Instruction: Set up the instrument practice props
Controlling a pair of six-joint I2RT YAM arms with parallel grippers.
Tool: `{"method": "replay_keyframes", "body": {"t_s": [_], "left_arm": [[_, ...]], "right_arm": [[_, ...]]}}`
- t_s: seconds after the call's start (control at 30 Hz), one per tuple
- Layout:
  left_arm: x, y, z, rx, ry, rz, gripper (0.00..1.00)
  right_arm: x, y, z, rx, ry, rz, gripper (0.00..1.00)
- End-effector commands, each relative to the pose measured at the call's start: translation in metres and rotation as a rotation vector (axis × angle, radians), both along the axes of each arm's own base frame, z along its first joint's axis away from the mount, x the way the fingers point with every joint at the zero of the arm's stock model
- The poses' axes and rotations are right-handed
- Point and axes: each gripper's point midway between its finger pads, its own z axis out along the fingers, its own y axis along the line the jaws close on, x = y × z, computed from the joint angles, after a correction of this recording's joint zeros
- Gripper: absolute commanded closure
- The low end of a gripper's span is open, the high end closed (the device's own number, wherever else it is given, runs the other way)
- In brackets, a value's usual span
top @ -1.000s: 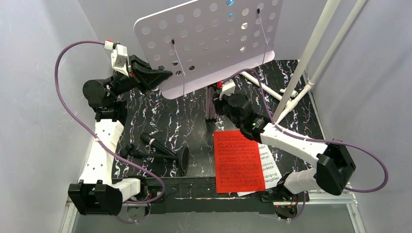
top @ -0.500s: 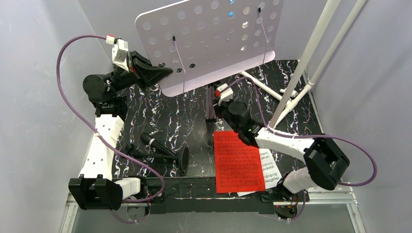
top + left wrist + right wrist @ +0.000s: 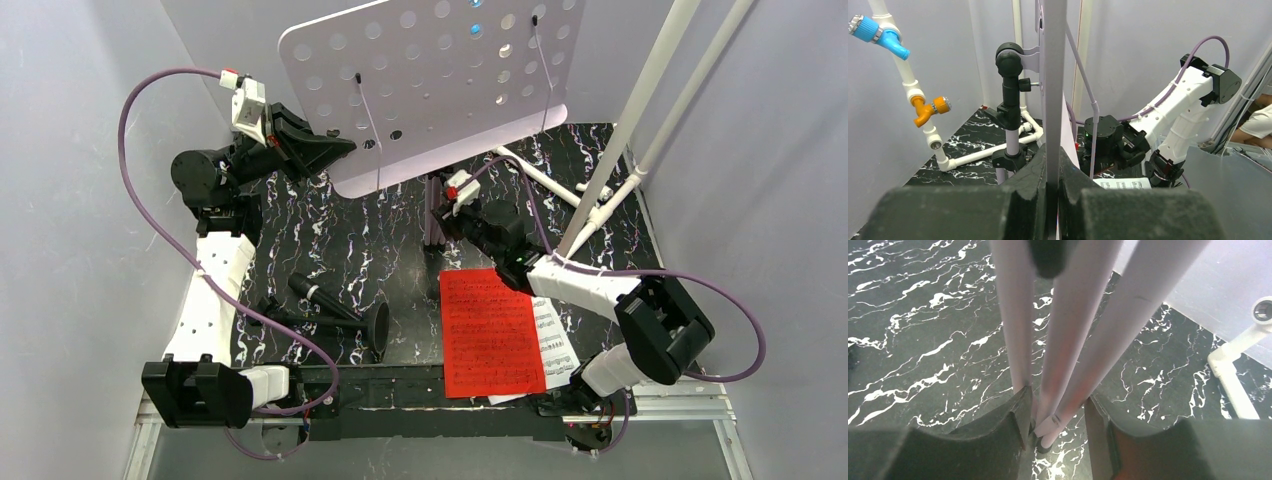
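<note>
Early stage by my read, nothing set up yet.

Near-L part of the black marbled counter (image 3: 380, 240): black microphone on a round-based black stand (image 3: 325, 299) lies on its side, untouched. Needs standing up.

Middle, toward far edge: lilac perforated metal music stand (image 3: 440, 80) is upright, but its tripod legs (image 3: 1068, 340) are bunched together w/ feet on the counter. Not spread yet.

Near edge, R of centre: red sheet-music page (image 3: 490, 335) lies flat, overlapping a white sheet-music page (image 3: 556, 345). Neither is on the stand's ledge.

Far-R corner: white pipe frame (image 3: 640, 110), not part of the job.

L arm: rises from near-L corner, elbow high, wrist turned in toward the stand. L end effector (image 3: 343, 150) is clenched on the L edge of the stand's plate, which sits edge-on btwn the fingers in the wrist view. Prob. what steadies the stand.

R arm: folded low, forearm running from near-R corner in to the stand's foot. R end effector (image 3: 1055, 412) is low at the legs, one finger either side of the bunch. Can't tell if it's squeezing or slack.
</note>
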Motion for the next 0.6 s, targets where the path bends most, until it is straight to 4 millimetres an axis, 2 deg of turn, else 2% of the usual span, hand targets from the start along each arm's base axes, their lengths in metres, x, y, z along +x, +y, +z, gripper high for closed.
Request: {"method": "replay_keyframes", "body": {"t_s": [0.0, 0.1, 0.13, 0.2, 0.27, 0.33, 0.4, 0.57], "left_arm": [[-0.010, -0.004, -0.012, 0.053, 0.068, -0.082, 1.00], [-0.011, -0.004, -0.013, 0.053, 0.079, -0.084, 1.00], [-0.011, -0.004, -0.014, 0.053, 0.083, -0.085, 1.00], [-0.010, -0.004, -0.016, 0.048, 0.097, -0.082, 1.00], [-0.008, -0.004, -0.017, 0.033, 0.134, -0.080, 1.00], [-0.005, -0.005, -0.019, 0.015, 0.194, -0.083, 0.84], [-0.002, -0.004, -0.021, -0.005, 0.242, -0.079, 0.75], [-0.010, -0.003, -0.024, -0.025, 0.251, -0.058, 0.42]], "right_arm": [[0.000, 0.016, 0.036, 0.111, -0.050, 0.116, 0.54], [-0.003, 0.019, 0.038, 0.116, -0.051, 0.159, 0.66], [-0.004, 0.020, 0.038, 0.113, -0.050, 0.171, 0.74], [-0.004, 0.023, 0.034, 0.100, -0.042, 0.186, 0.97], [-0.002, 0.023, 0.030, 0.095, -0.038, 0.181, 0.99], [0.002, 0.021, 0.026, 0.100, -0.032, 0.156, 0.99], [0.003, 0.020, 0.023, 0.103, -0.029, 0.146, 0.99], [0.001, 0.017, 0.022, 0.119, -0.028, 0.137, 0.99]]}}
